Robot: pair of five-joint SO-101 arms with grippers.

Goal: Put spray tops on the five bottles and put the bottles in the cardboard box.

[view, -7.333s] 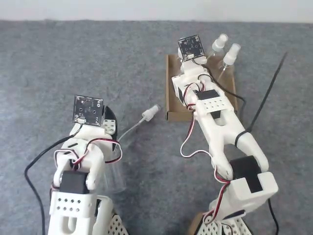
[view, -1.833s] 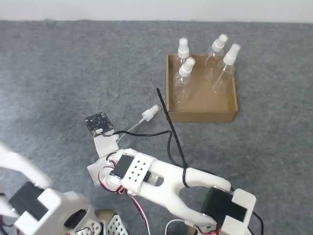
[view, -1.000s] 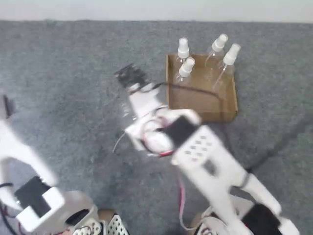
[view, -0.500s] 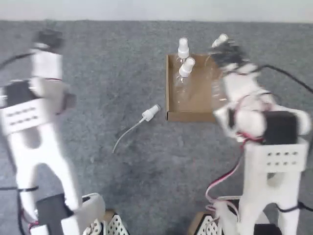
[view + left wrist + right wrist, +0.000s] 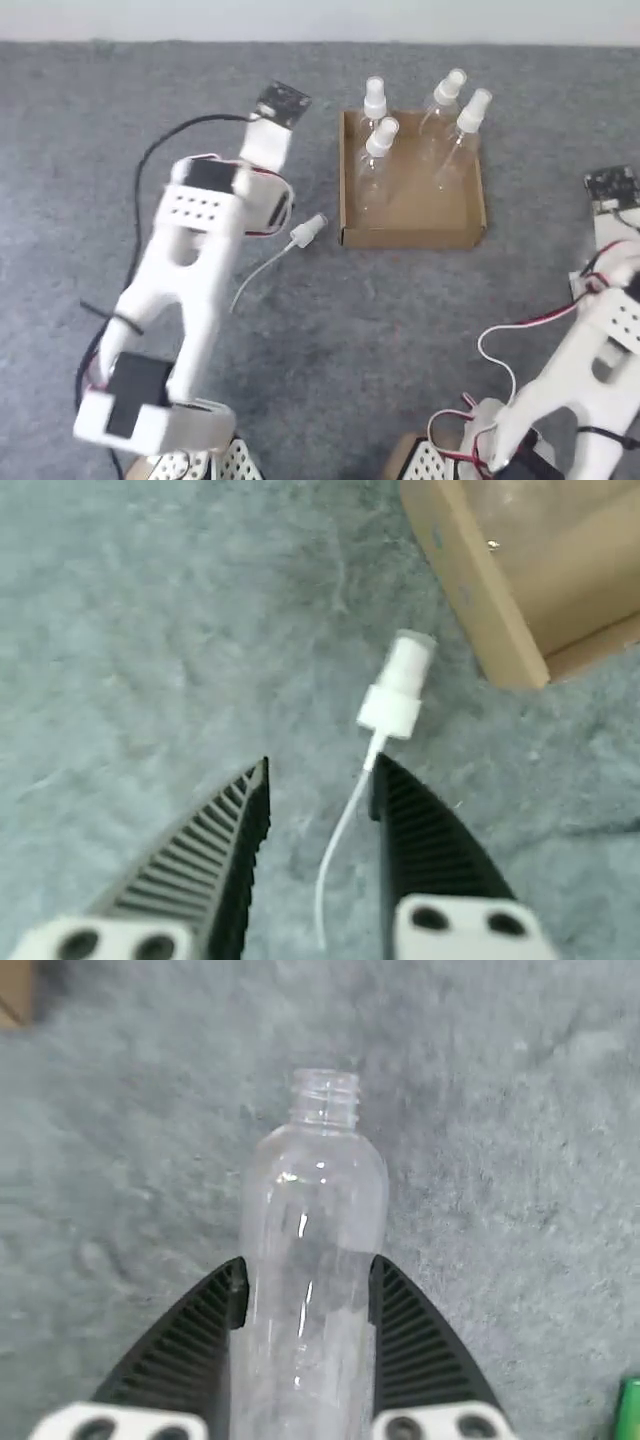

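Observation:
A loose white spray top (image 5: 307,230) with its thin tube lies on the grey carpet, just left of the cardboard box (image 5: 344,180). My left gripper (image 5: 320,772) is open right behind the spray top (image 5: 398,685), and the tube runs between its fingers. My right gripper (image 5: 305,1270) is shut on a clear uncapped bottle (image 5: 315,1210) and holds it over the carpet. The right arm (image 5: 610,300) is at the table's right edge. Several capped bottles (image 5: 378,150) stand in the box.
The left arm (image 5: 215,205) stretches over the carpet left of the box. A corner of the box (image 5: 500,600) lies close beyond the spray top. A small green object (image 5: 630,1410) sits near the right gripper.
The left arm has swung in from the far left to the loose spray top. The right arm has moved from over the box out to the right edge. The spray top lies where it was.

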